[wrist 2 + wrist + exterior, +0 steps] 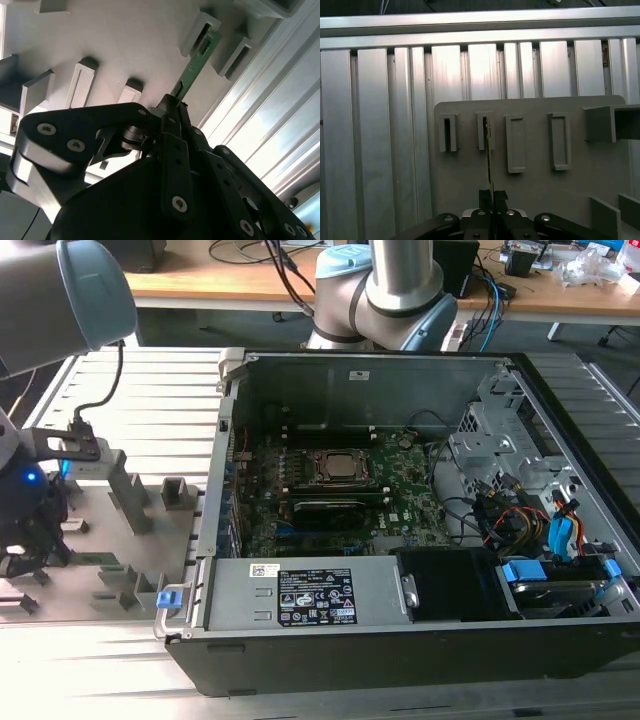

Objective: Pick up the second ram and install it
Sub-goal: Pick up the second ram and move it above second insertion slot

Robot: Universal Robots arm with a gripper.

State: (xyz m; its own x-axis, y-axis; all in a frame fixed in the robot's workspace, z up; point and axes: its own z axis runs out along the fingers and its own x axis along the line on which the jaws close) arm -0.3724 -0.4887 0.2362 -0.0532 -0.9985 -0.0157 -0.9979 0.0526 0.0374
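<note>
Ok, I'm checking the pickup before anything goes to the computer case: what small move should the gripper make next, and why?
Probably keep lifting the stick slowly straight up, clear of the holders. In both wrist views the gripper looks shut on the thin green circuit-board stick, whose far end is out of its grey slotted holder; a sideways move could knock it on a holder.

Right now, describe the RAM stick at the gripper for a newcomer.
On the exterior view's left lies a grey plate of slotted holders. The second ram is edgewise above the holders, out of its slot, clamped by the gripper: the only thin green strip among grey blocks.
</note>
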